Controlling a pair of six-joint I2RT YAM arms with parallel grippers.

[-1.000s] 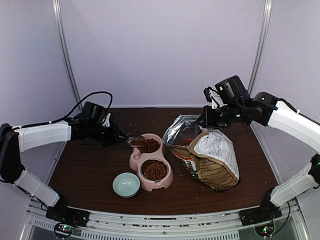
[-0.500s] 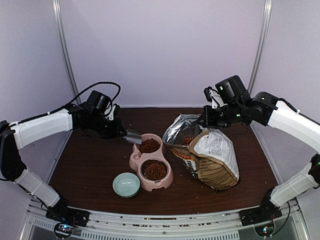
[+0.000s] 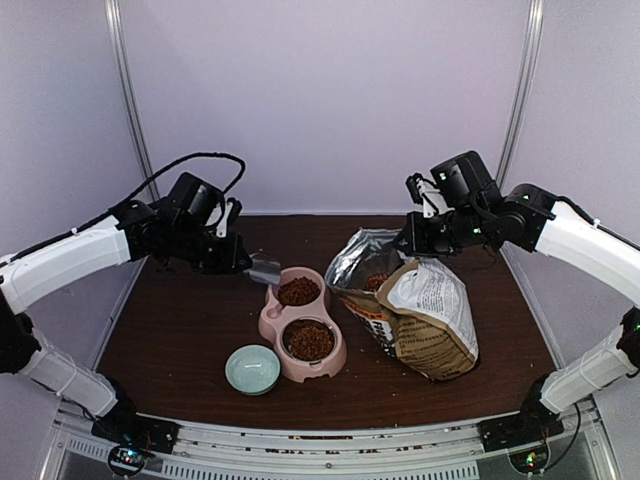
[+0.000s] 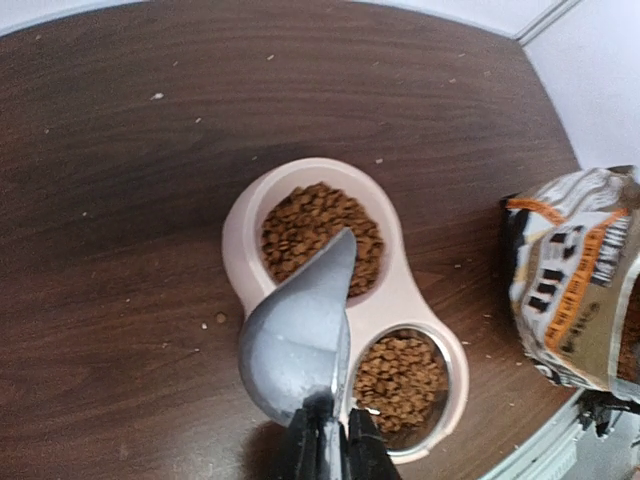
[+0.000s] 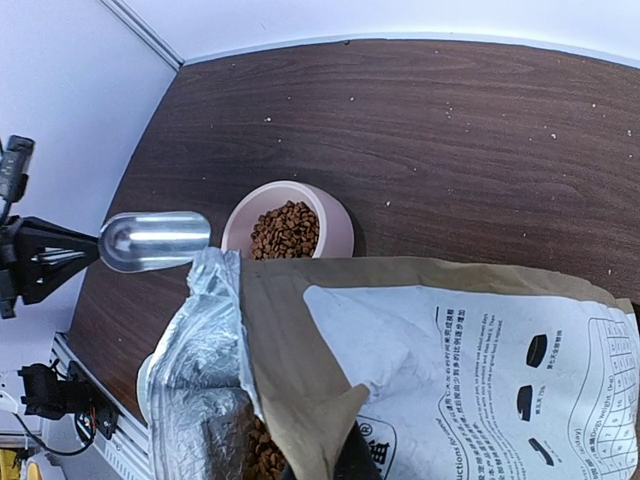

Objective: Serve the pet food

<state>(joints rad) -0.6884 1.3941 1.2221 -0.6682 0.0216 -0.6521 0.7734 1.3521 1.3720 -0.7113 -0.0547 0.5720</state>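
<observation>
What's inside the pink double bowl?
Both wells of the pink double bowl hold reddish-brown kibble. The metal scoop covers part of the far well in the left wrist view; what lies beneath the kibble cannot be seen.

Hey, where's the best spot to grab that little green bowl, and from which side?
Pinch the green bowl by its left rim from above, one finger inside, one outside. It sits upright and looks empty, with a thin open rim, and the pink bowl crowds its right side, so the left is likely freer.
</observation>
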